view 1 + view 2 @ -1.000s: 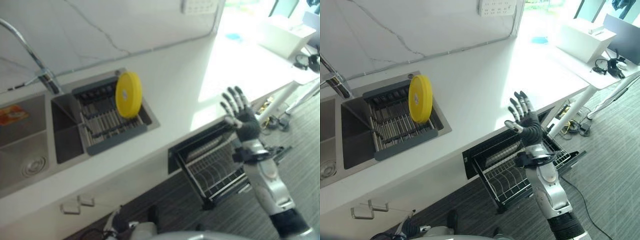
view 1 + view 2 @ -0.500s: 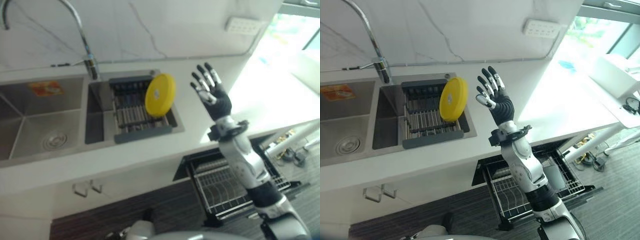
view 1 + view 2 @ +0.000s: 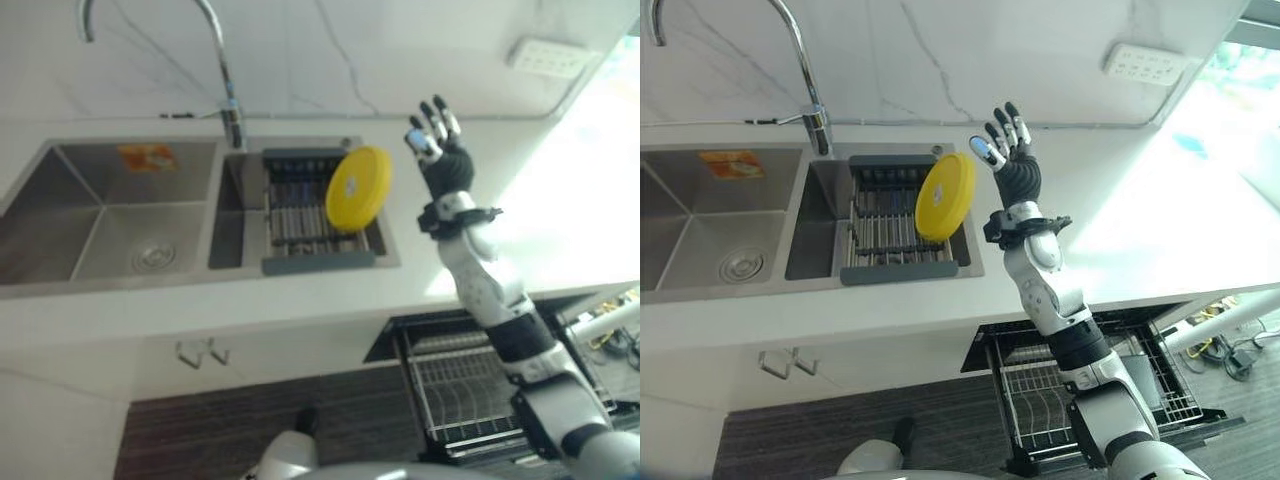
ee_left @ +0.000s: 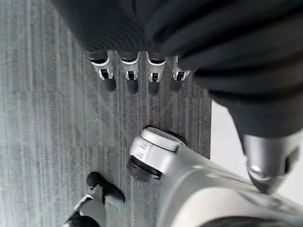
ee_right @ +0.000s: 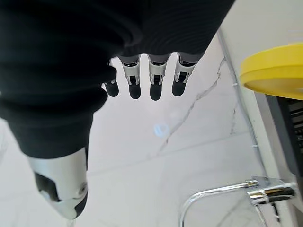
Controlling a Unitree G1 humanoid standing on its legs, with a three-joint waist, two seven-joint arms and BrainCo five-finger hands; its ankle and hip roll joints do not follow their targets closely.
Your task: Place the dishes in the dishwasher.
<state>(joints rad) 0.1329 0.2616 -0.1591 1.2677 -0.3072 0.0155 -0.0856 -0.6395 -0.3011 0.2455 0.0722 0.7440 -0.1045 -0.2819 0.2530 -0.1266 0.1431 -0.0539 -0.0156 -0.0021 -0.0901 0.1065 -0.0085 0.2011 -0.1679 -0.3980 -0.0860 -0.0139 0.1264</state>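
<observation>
Right eye view: a yellow plate (image 3: 945,195) stands on edge in the grey dish rack (image 3: 902,272) set in the sink (image 3: 700,240), while the pulled-out dishwasher rack (image 3: 1040,395) is below the counter (image 3: 1120,240), its contents unreadable. Right hand (image 3: 1008,150) is raised just beside the plate with fingers spread, holding nothing; the left hand (image 4: 137,71) hangs with straight fingers over the floor (image 4: 42,142).

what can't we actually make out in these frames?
- Round yellow plate: its lower edge is hidden among the bars of the dark grey drying rack in both eye views, so its seating is unclear.
- Pulled-out wire dishwasher rack: partly covered by the right arm in the eye views; contents unreadable.
- Orange patch on the steel sink wall: too small to identify.
- Right hand, fingers straight: contact with the plate cannot be judged.
</observation>
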